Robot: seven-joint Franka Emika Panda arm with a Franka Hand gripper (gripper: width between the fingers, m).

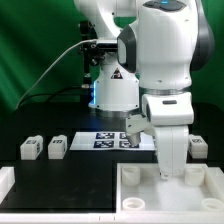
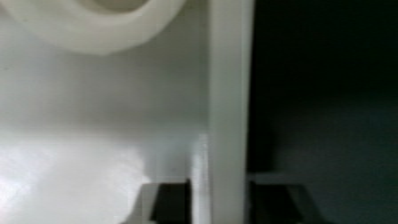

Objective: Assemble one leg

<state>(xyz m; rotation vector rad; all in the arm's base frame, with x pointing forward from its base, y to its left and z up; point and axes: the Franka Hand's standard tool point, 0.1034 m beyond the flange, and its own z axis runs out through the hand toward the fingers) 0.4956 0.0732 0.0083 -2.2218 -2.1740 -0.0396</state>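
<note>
Two legs (image 1: pixel 30 148) (image 1: pixel 57 146), small white blocks with tags, lie on the black table at the exterior view's left. A third leg (image 1: pixel 199 147) lies at the right, behind my arm. The large white panel (image 1: pixel 135 196) with raised corner sockets lies at the front right. My gripper (image 1: pixel 171 172) reaches down onto it. In the wrist view the panel's upright wall (image 2: pixel 224 100) runs between my two dark fingers (image 2: pixel 167 202), which sit against it on both sides. A round socket (image 2: pixel 111 20) shows beside the wall. No leg is in my gripper.
The marker board (image 1: pixel 100 140) lies flat at the table's middle, behind the panel. A white piece (image 1: pixel 5 182) sits at the front left edge. A green curtain hangs behind the arm's base (image 1: pixel 112 92).
</note>
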